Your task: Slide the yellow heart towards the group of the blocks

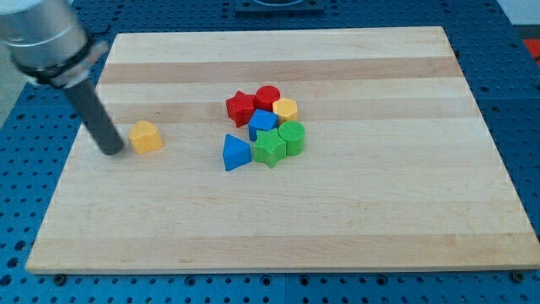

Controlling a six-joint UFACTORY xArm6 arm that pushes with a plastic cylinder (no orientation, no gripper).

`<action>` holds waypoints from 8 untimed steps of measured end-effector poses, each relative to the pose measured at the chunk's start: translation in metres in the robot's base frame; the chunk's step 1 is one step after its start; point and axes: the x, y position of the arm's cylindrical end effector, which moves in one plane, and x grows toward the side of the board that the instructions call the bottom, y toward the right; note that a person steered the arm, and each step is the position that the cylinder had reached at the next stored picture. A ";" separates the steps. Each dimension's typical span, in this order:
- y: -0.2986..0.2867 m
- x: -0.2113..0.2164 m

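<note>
**Yellow heart sitting apart from the cluster**

A pale wooden board (278, 219) is lying on a blue perforated surface (17, 169), filling most of the view. Toward the view's left, my tip (112, 153) is resting on the board; being a plain rod, it is grasping nothing. Just to the tip's right, the yellow heart (146, 136) is sitting close beside it, though contact cannot be made out. Well to the right of the tip, the group is huddling: a blue triangular block (236, 153) at its near edge, then a red star (241, 107), a blue block (262, 123), a red cylinder (268, 96), a green star (269, 147), a yellow hexagon (286, 109) and a green cylinder (292, 137).
</note>
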 end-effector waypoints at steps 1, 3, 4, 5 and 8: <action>0.057 -0.004; 0.076 -0.010; 0.025 -0.015; 0.016 -0.037; 0.093 -0.046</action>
